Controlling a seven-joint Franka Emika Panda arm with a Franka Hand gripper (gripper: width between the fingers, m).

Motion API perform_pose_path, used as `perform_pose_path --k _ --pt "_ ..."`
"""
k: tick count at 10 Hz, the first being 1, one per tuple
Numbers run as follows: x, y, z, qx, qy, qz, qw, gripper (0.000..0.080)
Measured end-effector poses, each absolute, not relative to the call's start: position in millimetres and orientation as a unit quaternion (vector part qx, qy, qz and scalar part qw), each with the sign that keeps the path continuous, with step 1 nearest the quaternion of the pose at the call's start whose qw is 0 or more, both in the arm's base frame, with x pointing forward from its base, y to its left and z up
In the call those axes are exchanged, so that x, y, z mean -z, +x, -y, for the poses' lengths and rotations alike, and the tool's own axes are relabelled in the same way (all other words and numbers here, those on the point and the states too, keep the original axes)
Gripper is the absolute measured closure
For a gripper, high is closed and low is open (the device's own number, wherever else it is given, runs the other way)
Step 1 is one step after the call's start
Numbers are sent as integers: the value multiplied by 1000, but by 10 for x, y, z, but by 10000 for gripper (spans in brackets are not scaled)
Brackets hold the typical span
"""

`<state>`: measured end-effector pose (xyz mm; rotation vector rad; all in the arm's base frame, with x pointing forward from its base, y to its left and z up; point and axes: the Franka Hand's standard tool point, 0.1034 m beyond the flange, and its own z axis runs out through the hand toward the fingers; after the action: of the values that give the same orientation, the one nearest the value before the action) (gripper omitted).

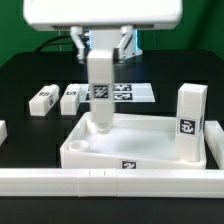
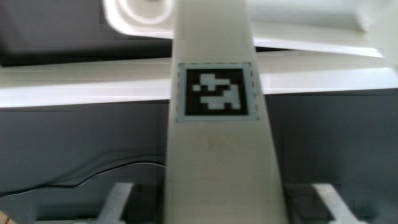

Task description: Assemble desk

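My gripper (image 1: 101, 50) is shut on a white block leg (image 1: 100, 92) and holds it upright. The leg's lower end hangs over the back corner of the white tray-like desk top (image 1: 100, 158), on the exterior view's left. In the wrist view the leg (image 2: 217, 150) runs out from between my fingers (image 2: 125, 200) toward a round corner socket (image 2: 143, 15), its square tag facing the camera. A second leg (image 1: 190, 122) stands upright on the desk top's corner on the exterior view's right. Two loose legs (image 1: 42, 100) (image 1: 70, 99) lie on the black table behind the desk top.
The marker board (image 1: 135, 93) lies flat behind the desk top. A long white rail (image 1: 110, 182) runs along the front, close against the desk top's front wall. A further white bar (image 1: 215, 140) shows on the exterior view's right.
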<state>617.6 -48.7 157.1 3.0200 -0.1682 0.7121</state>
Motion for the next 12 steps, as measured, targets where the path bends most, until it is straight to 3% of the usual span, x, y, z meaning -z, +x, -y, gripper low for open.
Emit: perform_pose_path --k 3,6,7,8,12 --pt "-1457 6155 723 -227 972 40 35 509" --pt "-1465 6169 727 -239 970 37 40 509" --pt "-1503 6190 832 -293 954 27 65 509" --pt "-1436 6151 821 -282 957 28 62 509" --pt "-1452 6175 794 -282 957 27 60 509"
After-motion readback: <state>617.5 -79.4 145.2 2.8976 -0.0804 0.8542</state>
